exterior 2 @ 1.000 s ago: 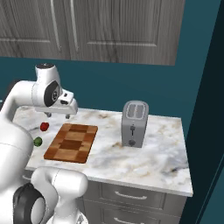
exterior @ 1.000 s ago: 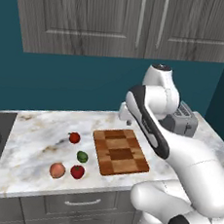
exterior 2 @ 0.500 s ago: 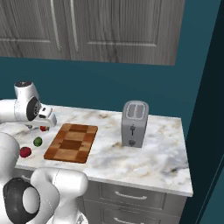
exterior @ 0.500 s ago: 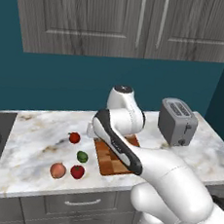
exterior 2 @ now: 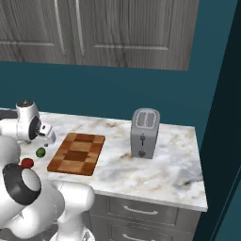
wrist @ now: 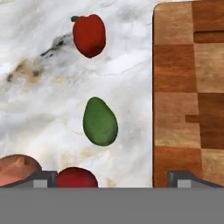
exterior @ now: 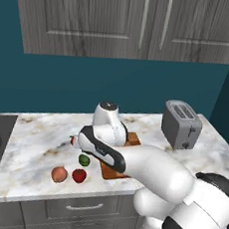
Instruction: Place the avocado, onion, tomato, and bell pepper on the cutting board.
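Small dark-green avocado lying on marble tabletop just beside checkered wooden cutting board; fingers spread wide, empty.

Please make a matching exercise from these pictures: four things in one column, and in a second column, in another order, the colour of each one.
Things:
1. avocado
2. onion
3. board
4. toaster

Colours:
A. grey
B. peach-pink
C. checkered light and dark brown
D. green

Right pairs: 1-D, 2-B, 3-C, 4-A
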You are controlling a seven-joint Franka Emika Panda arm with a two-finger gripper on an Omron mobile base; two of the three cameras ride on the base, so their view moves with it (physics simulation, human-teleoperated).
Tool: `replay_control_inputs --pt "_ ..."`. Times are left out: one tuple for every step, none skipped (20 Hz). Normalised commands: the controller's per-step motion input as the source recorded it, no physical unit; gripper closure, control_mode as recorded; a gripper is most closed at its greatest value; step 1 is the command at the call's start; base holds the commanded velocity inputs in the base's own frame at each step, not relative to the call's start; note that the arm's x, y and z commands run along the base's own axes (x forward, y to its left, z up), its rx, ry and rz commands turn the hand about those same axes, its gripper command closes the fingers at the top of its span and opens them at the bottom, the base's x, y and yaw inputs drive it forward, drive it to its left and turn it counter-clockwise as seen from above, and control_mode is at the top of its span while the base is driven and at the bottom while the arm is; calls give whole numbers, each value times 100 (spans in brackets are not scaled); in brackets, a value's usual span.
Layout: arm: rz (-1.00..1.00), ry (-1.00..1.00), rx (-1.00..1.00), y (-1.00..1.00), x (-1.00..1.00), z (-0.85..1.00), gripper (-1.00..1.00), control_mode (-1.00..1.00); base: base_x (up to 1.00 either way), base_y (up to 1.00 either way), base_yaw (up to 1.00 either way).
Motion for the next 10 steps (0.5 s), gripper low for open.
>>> replay_control_inputs --pt "0 0 0 29 39 -39 -100 -100 0 0 0" --pt "0 0 0 23 36 -37 -100 -100 0 0 0" --pt "0 -1 -2 20 32 -32 -100 -100 0 0 0" --pt "0 0 0 19 32 -31 -100 -100 0 0 0" --pt "0 0 0 19 28 -29 -100 -100 0 0 0" --pt "0 0 -1 19 27 -31 -100 -100 0 0 0" --pt "0 0 0 11 19 -25 -100 -100 0 0 0" --pt "0 0 -1 10 16 -24 -100 -100 0 0 0" --pt "0 0 0 4 11 -16 -100 -100 0 0 0" --pt "0 0 0 0 0 0 -100 -100 0 0 0"
